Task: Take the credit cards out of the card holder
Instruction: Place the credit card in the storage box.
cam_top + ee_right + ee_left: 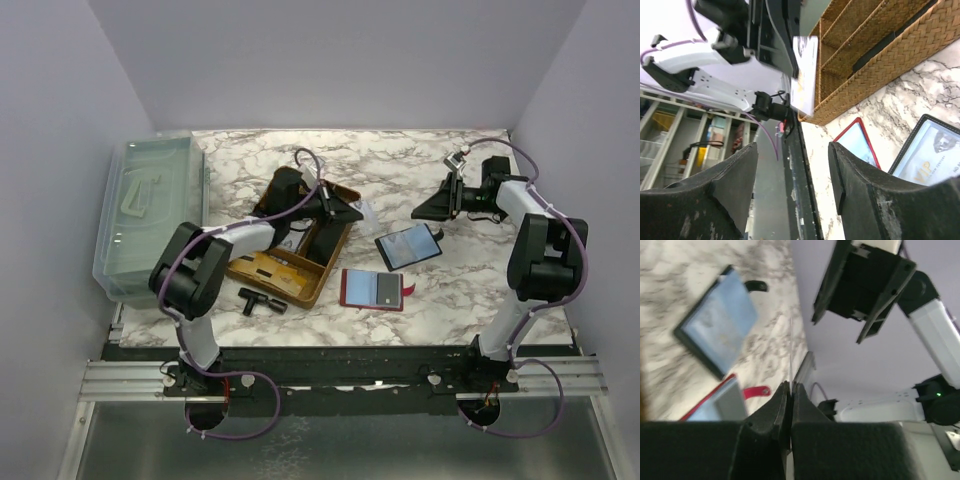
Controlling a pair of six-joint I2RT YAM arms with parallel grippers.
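Far left: clear lidded bin point(150, 215), apart from the work. Next right: wicker tray point(290, 250), a compartmented organiser, with a black tool point(262, 300) lying just near of it on the marble table top point(400, 160). At the tray's right edge: left gripper point(352, 211), clenched on one credit card point(366, 209) and holding it in the air. Centre: red card holder point(372, 289), lying open and flat. Just far and right of it: black card holder point(408, 245), open, a pale blue card face showing inside. Right: right gripper point(425, 210), released, nothing between its fingers, pointing left toward the held card. Progress, as a judgement: one card is out and in hand, at least one remains in the black holder, and the red holder's contents cannot be settled. View notes: the left wrist shows the card point(791, 350) edge-on as a thin line pinched between its fingertips, a grip the overhead view only hints at. The right wrist shows the same card's point(806, 75) pale face, the tray's weave point(880, 45), and lettering on the card in the black holder point(930, 150).
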